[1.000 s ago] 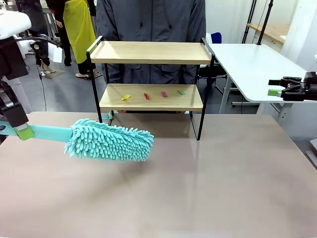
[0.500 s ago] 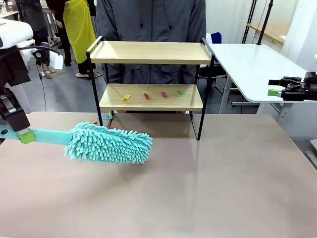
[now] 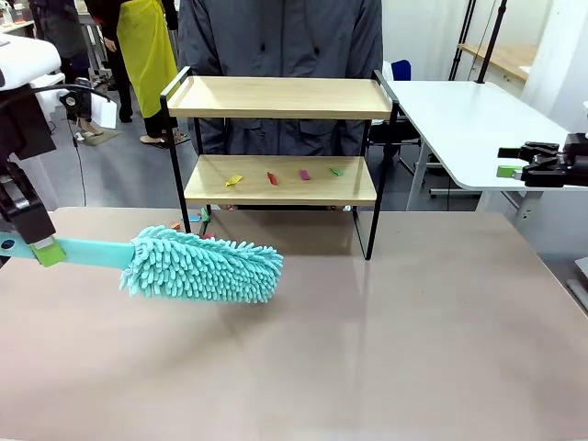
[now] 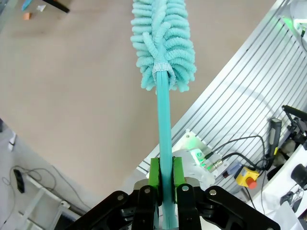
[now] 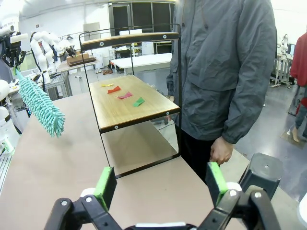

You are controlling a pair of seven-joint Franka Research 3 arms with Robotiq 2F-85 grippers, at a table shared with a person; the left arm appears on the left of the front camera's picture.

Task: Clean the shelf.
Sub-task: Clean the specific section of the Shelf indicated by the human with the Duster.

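The shelf [image 3: 280,98] stands at the table's far side, two light wooden boards on thin black legs. Several small coloured scraps [image 3: 285,175] lie on its lower board [image 5: 125,103]. My left gripper [image 3: 44,250] at the left edge is shut on the handle of a teal fluffy duster [image 3: 202,265], whose head hovers low over the table, in front of and left of the shelf. In the left wrist view the green pads [image 4: 154,172] clamp the teal handle [image 4: 164,124]. My right gripper [image 3: 511,171] stands open at the far right, off the table, its pads [image 5: 106,186] spread wide.
A person in a grey jacket [image 3: 280,37] stands right behind the shelf, one hand [image 5: 220,155] hanging by the side. A white side table [image 3: 469,119] stands at the back right. Small scraps [image 3: 195,218] lie on the table by the shelf's left leg.
The duster and my left gripper barely shifted, the handle end drifting slightly right and down. The right arm has not moved.
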